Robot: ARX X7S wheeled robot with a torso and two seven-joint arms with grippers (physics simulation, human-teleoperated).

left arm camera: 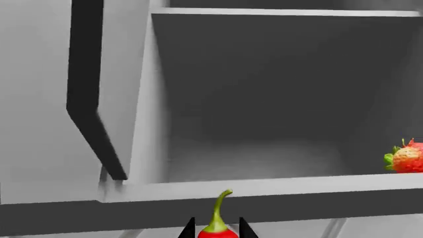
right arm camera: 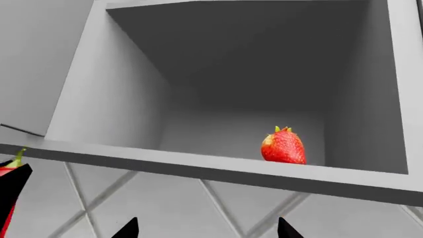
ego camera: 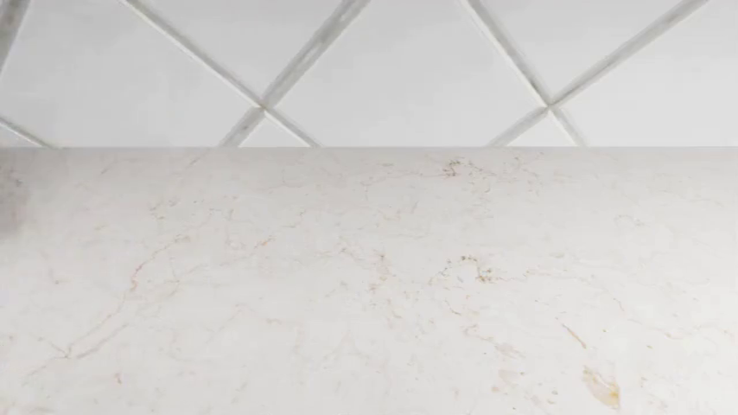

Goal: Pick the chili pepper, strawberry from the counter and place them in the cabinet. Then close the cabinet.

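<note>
Gripping the chili pepper (left arm camera: pixel 217 225) at bottom centre below the open cabinet (left arm camera: pixel 278 186), the left gripper (left arm camera: pixel 217 231) is clamped, the strawberry (right arm camera: pixel 284 146) sits inside (right-of-centre), and the right gripper (right arm camera: pixel 206 229) hangs spread, empty.

chili pepper (left arm camera: pixel 218 225) body cut off by the frame edge, left tool (left arm camera: pixel 217 229) only two dark tips showing, strawberry (left arm camera: pixel 404 157) clipped at the side, both arms out of head view

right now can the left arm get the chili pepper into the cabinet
Probably yes. The left gripper holds the chili pepper just below the cabinet's front edge; the door is swung aside, and only the strawberry sits inside, far off to one side.
</note>
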